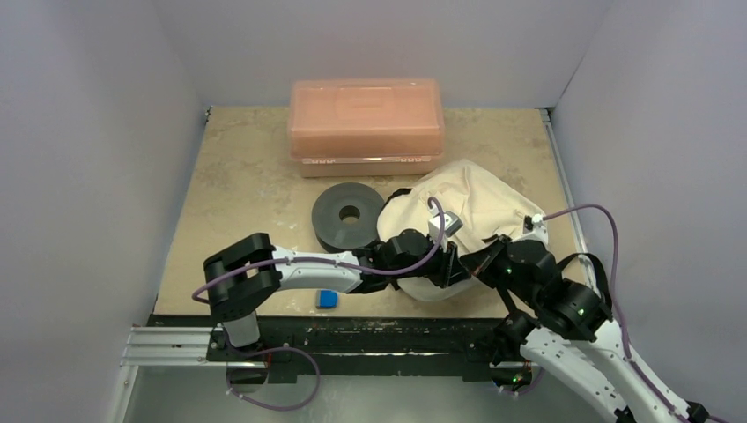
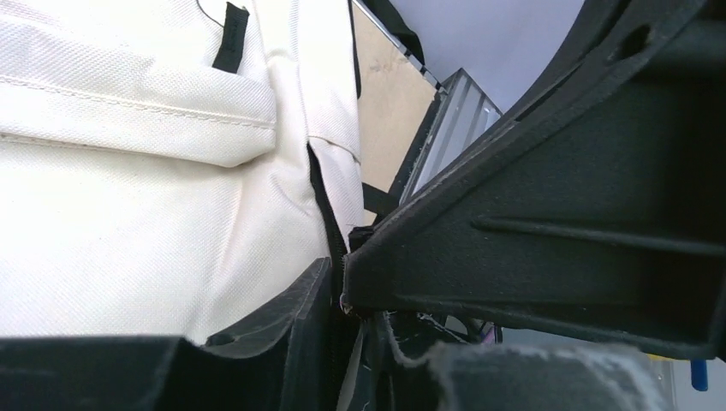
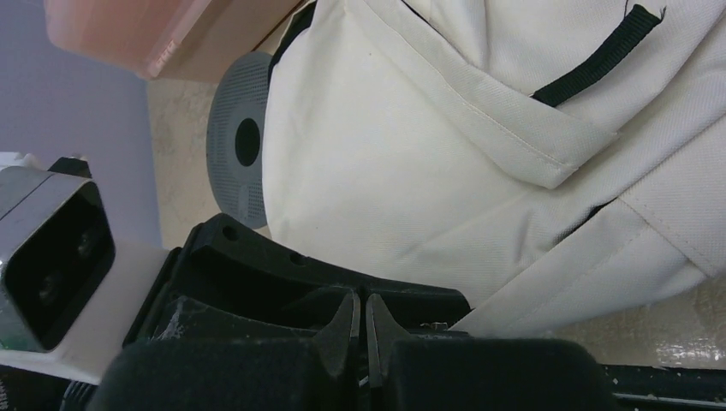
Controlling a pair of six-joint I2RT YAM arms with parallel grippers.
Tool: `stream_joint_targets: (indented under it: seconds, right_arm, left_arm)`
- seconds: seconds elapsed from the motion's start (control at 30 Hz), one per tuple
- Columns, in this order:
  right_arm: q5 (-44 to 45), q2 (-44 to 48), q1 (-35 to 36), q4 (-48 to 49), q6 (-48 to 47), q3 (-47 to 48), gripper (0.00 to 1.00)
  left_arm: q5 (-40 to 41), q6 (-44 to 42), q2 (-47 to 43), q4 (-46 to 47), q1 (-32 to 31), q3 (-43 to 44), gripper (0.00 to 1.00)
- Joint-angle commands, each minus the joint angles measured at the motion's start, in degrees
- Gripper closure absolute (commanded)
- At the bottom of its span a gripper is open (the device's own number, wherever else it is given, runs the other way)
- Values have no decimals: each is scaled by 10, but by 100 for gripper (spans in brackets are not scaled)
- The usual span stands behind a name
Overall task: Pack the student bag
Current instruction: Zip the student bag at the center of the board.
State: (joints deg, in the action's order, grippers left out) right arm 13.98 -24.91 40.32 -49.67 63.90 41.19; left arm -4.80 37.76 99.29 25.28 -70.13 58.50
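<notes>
Student bag [image 1: 480, 198] slumped at the right of the bench [image 1: 238, 203], near the front edge, just beside the grey disc [image 1: 348, 214]. It's soft woven cream cloth, floppy and probably light, so it'll sag wherever it's lifted. Best bet is a grip on the black zip line [image 2: 321, 184] or a strap. The left hand [image 2: 342, 287] looks pinched on that zip seam. The right hand [image 3: 360, 321] has its fingers together, on what I can't tell. Behind sits the rigid, smooth salmon box [image 1: 366, 123].

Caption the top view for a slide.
Left gripper and right gripper at the cream bag; grey disc beside it, pink box behind.
</notes>
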Motion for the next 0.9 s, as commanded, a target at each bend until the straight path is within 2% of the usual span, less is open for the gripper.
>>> stream_joint_targets:
  seconds: [0.0, 0.07, 0.17, 0.3, 0.37, 0.53, 0.73, 0.87]
  right_arm:
    - [-21, 36, 1, 43, 6, -14, 100]
    - [-28, 53, 2, 42, -4, -36, 100]
    - [-35, 57, 2, 51, -35, -46, 100]
    - [-25, 16, 2, 45, -59, -22, 100]
    - [-23, 1, 2, 56, -71, -16, 100]
    - [-17, -17, 2, 71, -83, -1, 100]
    - [-12, -27, 2, 75, -90, 2, 100]
    - [-4, -23, 2, 61, -86, 8, 100]
  left_arm:
    - [35, -3, 19, 86, 3, -4, 86]
    - [43, -21, 20, 113, 4, -15, 93]
    - [34, -19, 25, 117, 7, -4, 92]
    - [32, 7, 34, 116, 8, 9, 63]
    - [41, 18, 33, 117, 8, 4, 58]
    - [70, 45, 0, 142, 15, -38, 57]
    - [60, 64, -9, 181, 18, -56, 58]
    - [63, 70, -10, 213, 18, -67, 55]
